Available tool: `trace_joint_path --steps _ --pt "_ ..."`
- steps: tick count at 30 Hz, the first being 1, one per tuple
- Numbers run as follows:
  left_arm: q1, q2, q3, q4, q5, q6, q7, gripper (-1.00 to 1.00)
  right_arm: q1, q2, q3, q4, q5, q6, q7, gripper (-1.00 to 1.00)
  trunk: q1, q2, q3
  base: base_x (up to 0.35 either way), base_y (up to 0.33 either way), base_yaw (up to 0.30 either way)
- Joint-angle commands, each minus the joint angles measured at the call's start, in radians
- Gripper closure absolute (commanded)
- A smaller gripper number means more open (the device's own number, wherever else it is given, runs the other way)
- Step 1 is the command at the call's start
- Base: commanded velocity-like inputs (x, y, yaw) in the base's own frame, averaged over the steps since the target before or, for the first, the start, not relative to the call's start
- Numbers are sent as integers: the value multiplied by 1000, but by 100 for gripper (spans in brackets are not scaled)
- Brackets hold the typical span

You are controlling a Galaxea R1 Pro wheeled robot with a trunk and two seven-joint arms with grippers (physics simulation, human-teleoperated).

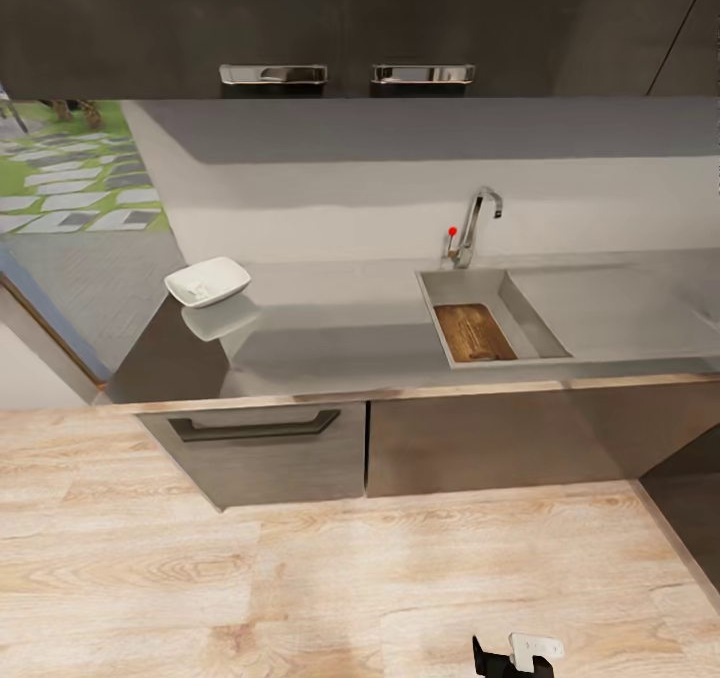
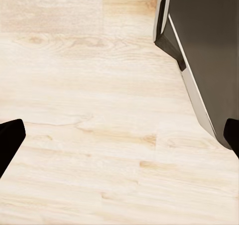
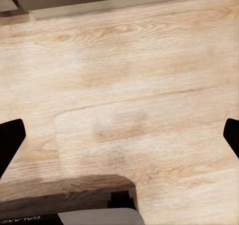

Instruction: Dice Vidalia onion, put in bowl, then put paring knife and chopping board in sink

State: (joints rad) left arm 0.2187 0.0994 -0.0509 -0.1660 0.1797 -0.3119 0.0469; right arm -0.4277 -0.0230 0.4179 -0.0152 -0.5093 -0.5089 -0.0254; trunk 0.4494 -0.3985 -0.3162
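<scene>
Board (image 1: 474,332) lies flat inside the sink (image 1: 440,323) basin, dark-brown grain up, filling most of the basin floor; a thin dark line near its front end may be the knife, too small to tell. Sink sits recessed in the countertop (image 1: 340,328), drainboard (image 1: 610,308) to its right, chrome faucet (image 1: 478,220) w/ red knob at the back edge. Bowl (image 1: 208,281) stands upright near the counter's left end, well apart from the sink, its reflection on the glossy top; what's inside can't be made out. Below the counter: grey cabinets, a drawer w/ dark bar handle (image 1: 255,425) under the bowl side. Above: dark wall cabinets w/ two chrome handles (image 1: 273,74). Light wood floor (image 1: 300,578) in front. Left gripper (image 2: 119,135) in its wrist view: both fingertips (image 2: 10,140) at the frame edges, spread wide, nothing between, over floor next to a dark panel (image 2: 209,51). Right gripper (image 3: 119,135) in its wrist view: same, jaws wide apart, empty, over floor.
</scene>
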Motion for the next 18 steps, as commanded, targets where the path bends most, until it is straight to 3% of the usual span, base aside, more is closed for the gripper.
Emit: trace_joint_path --steps 1,18 --pt "1 0 -6 -2 6 -1 4 -100 0 0 9 0 -6 -2 -3 -100 1 -2 0 0 0 0" --pt "1 0 -6 -2 6 -1 4 -100 0 0 9 0 -6 -2 -4 -100 1 -2 27 0 0 0"
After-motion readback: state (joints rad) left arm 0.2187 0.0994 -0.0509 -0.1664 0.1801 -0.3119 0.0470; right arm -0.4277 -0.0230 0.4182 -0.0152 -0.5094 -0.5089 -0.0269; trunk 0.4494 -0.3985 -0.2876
